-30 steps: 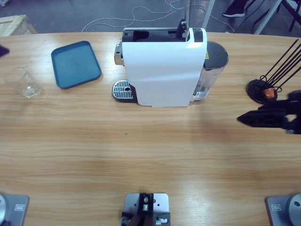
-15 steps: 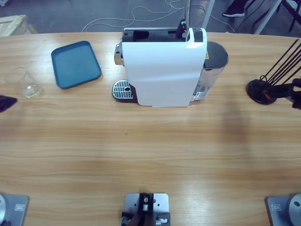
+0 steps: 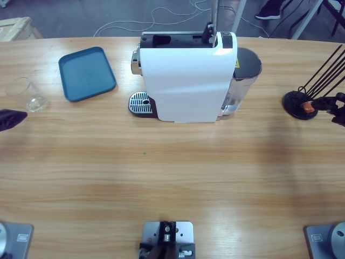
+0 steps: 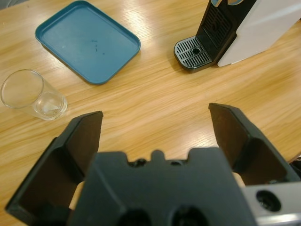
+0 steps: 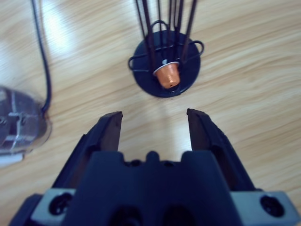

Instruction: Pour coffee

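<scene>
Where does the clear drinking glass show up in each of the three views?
High view: the glass stands near the left edge, left of the blue tray.
Left wrist view: glass at far left, below-left of the blue tray.
Right wrist view: not in it.
Shared landmark: the tray.

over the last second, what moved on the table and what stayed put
The right gripper pulled back slightly toward the right edge beside the capsule rack, jaws open toward the orange capsule. The left gripper came in beside the glass, jaws open. Nothing was grasped. Tray and coffee machine stayed.
</scene>
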Robot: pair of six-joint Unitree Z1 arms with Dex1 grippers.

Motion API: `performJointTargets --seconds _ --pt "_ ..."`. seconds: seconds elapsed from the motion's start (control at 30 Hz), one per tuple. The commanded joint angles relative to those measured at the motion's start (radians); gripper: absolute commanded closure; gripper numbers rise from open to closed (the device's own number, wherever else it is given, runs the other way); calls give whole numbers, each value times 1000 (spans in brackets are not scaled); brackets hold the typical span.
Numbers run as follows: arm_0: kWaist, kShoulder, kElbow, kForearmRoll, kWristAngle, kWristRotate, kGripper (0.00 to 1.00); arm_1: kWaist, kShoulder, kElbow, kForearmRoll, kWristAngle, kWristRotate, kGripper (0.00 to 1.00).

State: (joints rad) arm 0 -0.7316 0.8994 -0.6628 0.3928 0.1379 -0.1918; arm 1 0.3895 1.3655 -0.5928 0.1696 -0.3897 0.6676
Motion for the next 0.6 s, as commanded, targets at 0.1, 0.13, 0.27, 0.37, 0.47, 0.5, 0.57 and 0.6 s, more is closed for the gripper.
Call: performJointTargets --seconds 0.1,0.13,0.27,0.37,0.47,0.5,0.57,0.6 --pt "-8 -25 43 -17 15 -9 64 -92 129 70 -139 4 -4 414" --pt "-8 -25 43 -17 15 -9 64 -92 143 70 -154 5 -14 414" --pt "-8 -26 43 -18 15 -9 64 -92 218 72 -229 11 -140 414" --pt "-8 -28 44 -19 15 -9 64 -92 195 87 -229 9 -151 414" --pt "-8 -30 46 -20 15 -9 64 -100 195 90 -234 3 -151 414" --pt "-8 -30 47 -23 15 -9 64 -105 196 91 -237 3 -150 414" --pt "-8 -31 49 -25 15 -9 64 -109 199 91 -243 3 -150 414" --pt "-8 -33 50 -26 15 -9 64 -111 206 92 -249 3 -150 414"
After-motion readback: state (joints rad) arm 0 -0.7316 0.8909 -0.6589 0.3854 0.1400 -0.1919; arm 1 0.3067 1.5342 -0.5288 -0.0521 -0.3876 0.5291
